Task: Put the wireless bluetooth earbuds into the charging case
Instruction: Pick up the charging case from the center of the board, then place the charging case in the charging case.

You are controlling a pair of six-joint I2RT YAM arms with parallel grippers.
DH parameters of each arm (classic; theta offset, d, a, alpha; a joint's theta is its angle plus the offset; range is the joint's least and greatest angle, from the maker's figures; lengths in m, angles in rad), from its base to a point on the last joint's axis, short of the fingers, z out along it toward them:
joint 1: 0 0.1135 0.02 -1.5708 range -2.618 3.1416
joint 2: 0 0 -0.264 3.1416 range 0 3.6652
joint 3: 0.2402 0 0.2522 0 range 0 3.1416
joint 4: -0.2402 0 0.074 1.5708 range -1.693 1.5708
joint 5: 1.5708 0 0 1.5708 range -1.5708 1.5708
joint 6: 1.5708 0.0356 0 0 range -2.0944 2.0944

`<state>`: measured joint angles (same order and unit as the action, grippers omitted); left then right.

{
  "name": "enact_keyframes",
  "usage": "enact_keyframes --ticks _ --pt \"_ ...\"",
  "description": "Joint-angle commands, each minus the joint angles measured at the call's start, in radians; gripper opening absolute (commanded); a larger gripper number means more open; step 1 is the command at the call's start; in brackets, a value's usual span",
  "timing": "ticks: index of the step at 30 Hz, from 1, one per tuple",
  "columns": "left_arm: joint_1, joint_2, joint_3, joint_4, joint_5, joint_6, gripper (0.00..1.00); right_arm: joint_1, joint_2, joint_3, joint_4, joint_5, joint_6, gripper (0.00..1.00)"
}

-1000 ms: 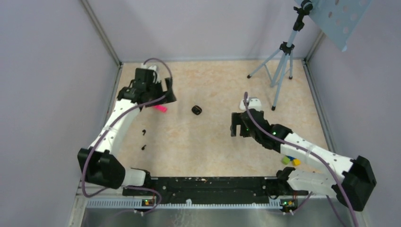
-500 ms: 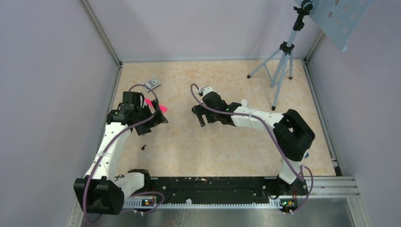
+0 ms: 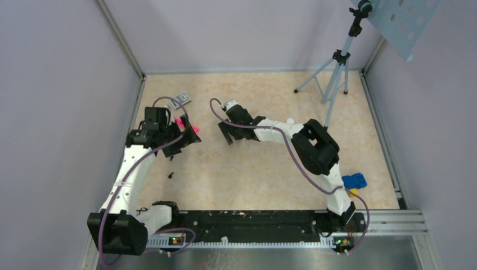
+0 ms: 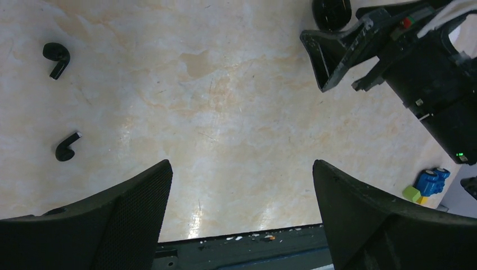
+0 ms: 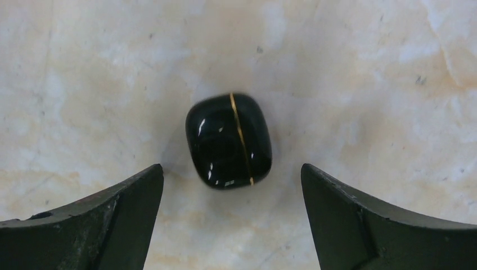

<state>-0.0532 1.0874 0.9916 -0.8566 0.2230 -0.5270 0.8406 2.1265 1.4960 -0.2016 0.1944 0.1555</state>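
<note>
The charging case [image 5: 229, 140] is a glossy black pebble with a thin gold seam, lid shut, lying on the marbled table. My right gripper [image 5: 232, 169] hovers over it, open, one finger to each side and just nearer than the case, touching nothing. In the top view that gripper [image 3: 229, 136] covers the case. In the left wrist view the case [image 4: 332, 11] peeks out beside the right gripper's fingers. Two small black earbuds [image 4: 56, 59] [image 4: 67, 147] lie apart on the table, left of my open, empty left gripper [image 4: 242, 169]. One earbud [image 3: 170, 175] shows below the left gripper [image 3: 181, 147].
A pink object [image 3: 190, 128] and a small grey packet [image 3: 181, 99] lie at the back left. A tripod [image 3: 333, 79] stands at the back right. A blue toy [image 3: 354, 181] and a small yellow-green block [image 4: 413, 194] sit near the right arm's base.
My right arm has swung left across the table and now stands over the case. My left gripper has moved nearer from the back left corner. Both stay open.
</note>
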Motion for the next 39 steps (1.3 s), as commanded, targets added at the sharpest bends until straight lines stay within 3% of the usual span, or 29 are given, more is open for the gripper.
enact_keyframes --ticks 1,6,13,18,29,35,39 --pt "0.004 -0.033 0.000 0.052 0.046 0.024 0.99 -0.018 0.082 0.126 -0.005 0.004 -0.025 0.89" --pt "0.004 -0.028 -0.022 0.070 0.086 0.021 0.99 -0.018 0.116 0.155 -0.017 -0.003 -0.030 0.78" --pt "0.004 -0.027 -0.031 0.080 0.121 0.028 0.99 -0.018 0.041 0.085 -0.003 -0.004 -0.015 0.59" --pt "0.004 -0.029 -0.045 0.096 0.168 0.010 0.99 -0.017 -0.037 0.025 0.008 0.008 -0.008 0.32" --pt "0.000 -0.063 -0.129 0.129 0.259 -0.017 0.99 0.078 -0.472 -0.333 -0.096 0.047 0.116 0.35" --pt "-0.024 -0.075 -0.190 0.218 0.334 -0.024 0.99 0.186 -0.747 -0.644 -0.108 0.123 0.417 0.38" --pt "-0.059 -0.068 -0.228 0.265 0.339 -0.044 0.99 0.232 -0.844 -0.778 -0.085 0.190 0.592 0.38"
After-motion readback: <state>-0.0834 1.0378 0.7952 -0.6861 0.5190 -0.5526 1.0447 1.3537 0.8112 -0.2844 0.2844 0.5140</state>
